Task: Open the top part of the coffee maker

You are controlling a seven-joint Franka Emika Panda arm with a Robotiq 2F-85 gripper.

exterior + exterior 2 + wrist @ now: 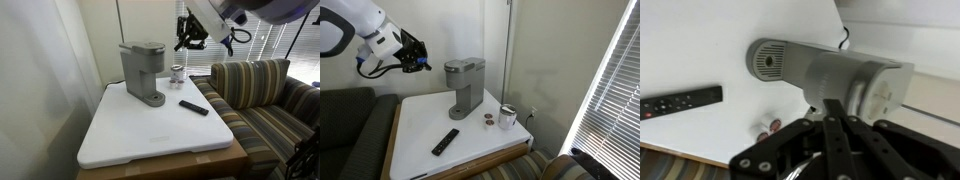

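The grey coffee maker [143, 75] stands upright at the back of the white table top, and shows in both exterior views [466, 88]. Its top part [144, 49] [466, 67] is down, closed. In the wrist view I look down on the coffee maker [800, 65], with the top part [868, 85] just beyond my fingertips. My gripper [190, 38] [417, 55] hangs in the air above and to the side of the machine, apart from it. The fingers [830, 108] are pressed together and hold nothing.
A black remote [194, 107] [445, 141] [680, 102] lies on the white table [150, 135]. A small metal can [177, 73] [507, 116] and small round brown pieces [488, 118] [767, 127] sit near the machine. A striped sofa [265, 90] is beside the table.
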